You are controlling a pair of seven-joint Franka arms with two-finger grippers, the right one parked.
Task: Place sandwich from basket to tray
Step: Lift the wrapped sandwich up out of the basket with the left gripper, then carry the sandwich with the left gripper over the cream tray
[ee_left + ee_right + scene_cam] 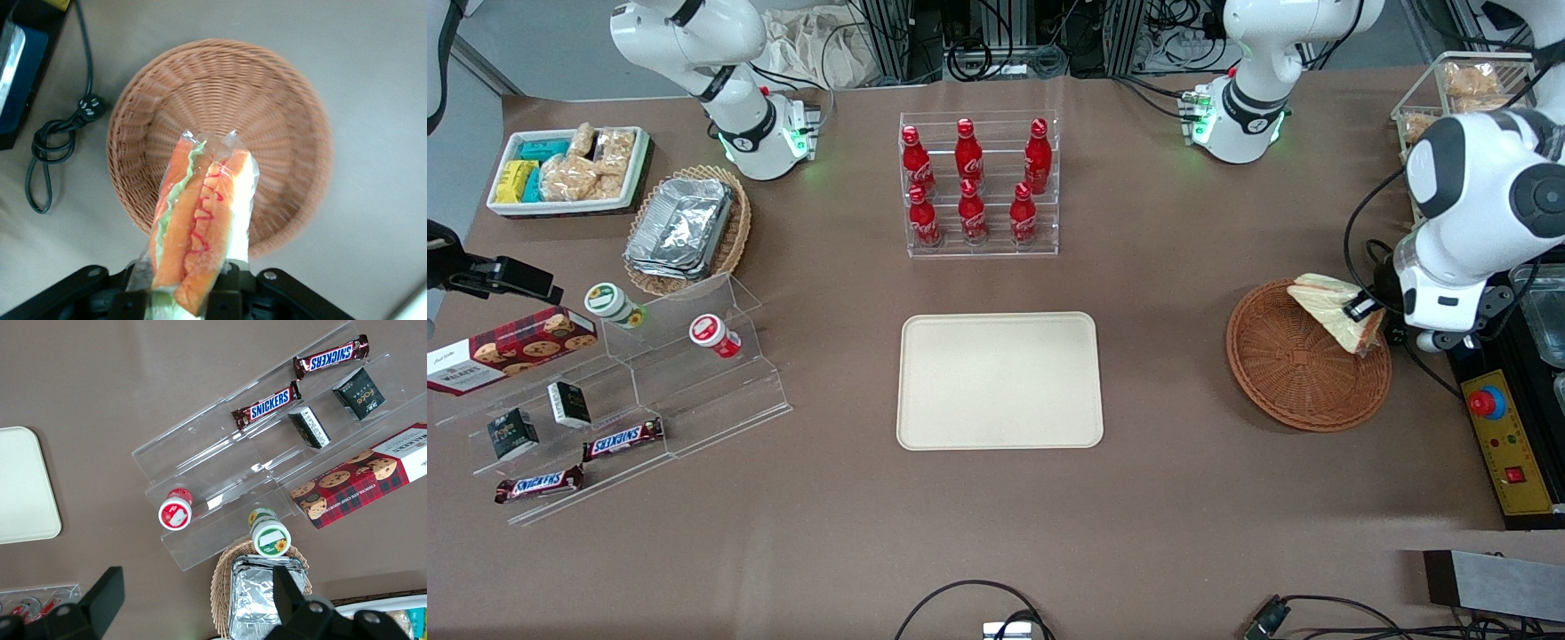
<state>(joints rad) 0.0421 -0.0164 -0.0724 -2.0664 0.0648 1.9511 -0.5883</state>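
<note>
My left gripper (1362,308) is shut on the wrapped sandwich (1334,307) and holds it lifted above the round reddish-brown wicker basket (1285,373), over the rim toward the working arm's end. In the left wrist view the sandwich (200,223) stands between the black fingers (250,293), cut edge with green and orange-red filling toward the camera, and the basket (280,127) lies empty below it. The cream-beige tray (1000,380) lies flat and empty at the table's middle, well apart from the basket.
A clear rack of red cola bottles (978,182) stands farther from the front camera than the tray. A control box with a red button (1503,444) and cables lie beside the basket at the working arm's end. An acrylic snack stand (631,400) and a foil-container basket (689,227) are toward the parked arm's end.
</note>
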